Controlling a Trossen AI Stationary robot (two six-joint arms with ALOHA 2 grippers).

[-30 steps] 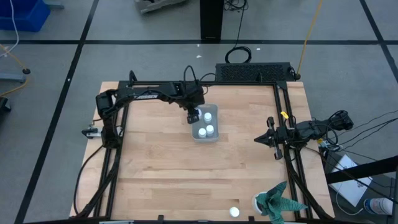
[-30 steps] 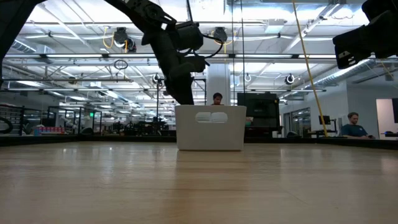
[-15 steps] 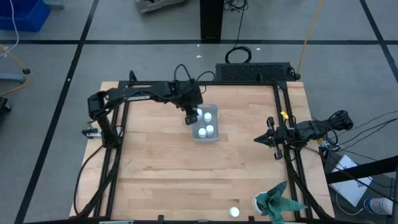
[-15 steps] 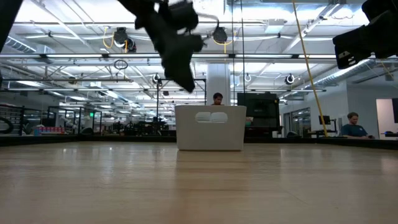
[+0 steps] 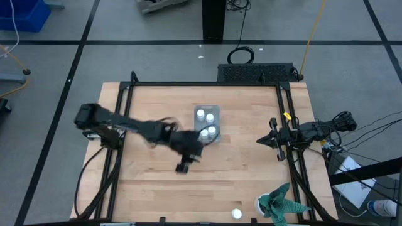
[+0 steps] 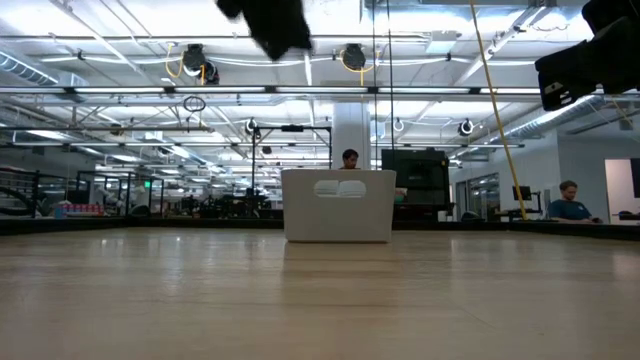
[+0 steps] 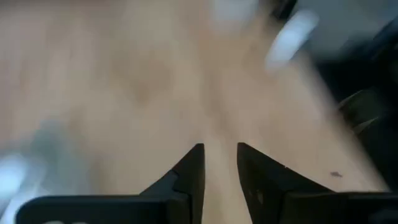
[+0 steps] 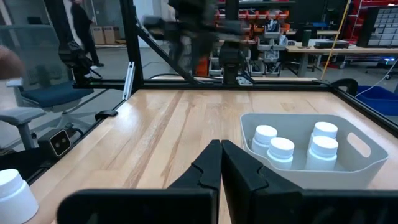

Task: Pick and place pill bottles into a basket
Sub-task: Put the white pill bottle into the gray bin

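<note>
The pale grey-blue basket (image 5: 207, 123) stands on the table's far middle and also shows in the right wrist view (image 8: 311, 163). Several white pill bottles (image 5: 211, 130) stand upright in it. One more bottle (image 5: 236, 214) stands on the table near the front edge and shows in the right wrist view (image 8: 12, 190). My left gripper (image 5: 182, 167) hangs high above the table, near-left of the basket. It is blurred, slightly open and empty (image 7: 219, 158). My right gripper (image 5: 259, 141) is shut and empty (image 8: 221, 148) at the table's right side, facing the basket.
A green spiky plant with a white base (image 5: 279, 202) stands at the near right corner. A black mesh pad (image 5: 254, 72) lies beyond the far edge. A black frame (image 5: 125, 119) borders the table. Bare wood lies between the basket and the front edge.
My left gripper has risen from the basket's far left corner and swung fast toward the table's near edge, to the near-left of the basket. A bottle now shows in the corner that it left. The basket and my right gripper have kept still.
</note>
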